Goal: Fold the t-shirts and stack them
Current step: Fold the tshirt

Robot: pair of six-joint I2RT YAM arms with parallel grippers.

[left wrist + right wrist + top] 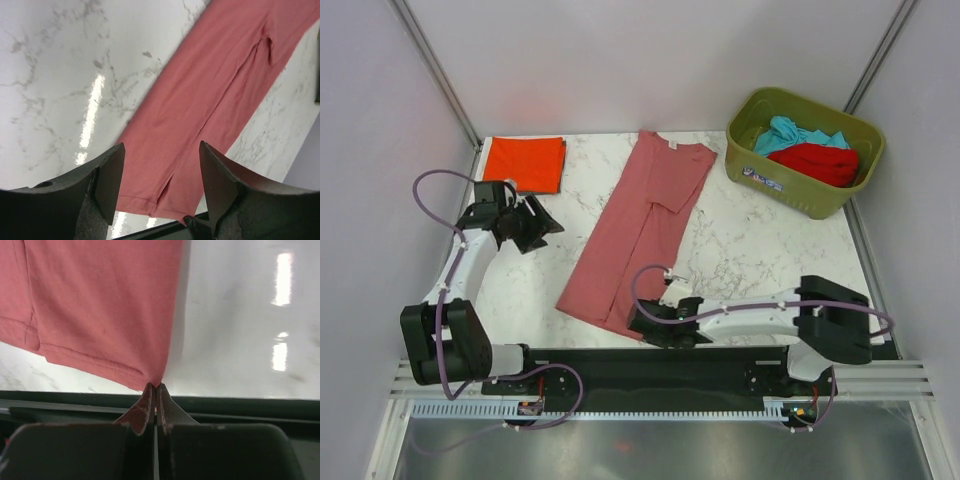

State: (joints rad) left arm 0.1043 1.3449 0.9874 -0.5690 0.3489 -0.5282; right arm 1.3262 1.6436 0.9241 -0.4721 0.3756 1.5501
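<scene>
Right fingers (pixel 156 390) closed tight on the hem corner of the pink shirt (pixel 640 230), presumably to carry it over for a fold; left fingers (pixel 525 225) open, clear of the cloth.

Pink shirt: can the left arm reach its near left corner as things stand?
Probably yes. The left gripper is open beside the pink shirt, only bare table between; the right gripper pinches the other near corner.

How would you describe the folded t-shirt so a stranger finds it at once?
Go to the marble table, far left corner. There lies the orange-red t-shirt, a neat folded rectangle; the dusty pink t-shirt nearby is long and stretched out.
</scene>
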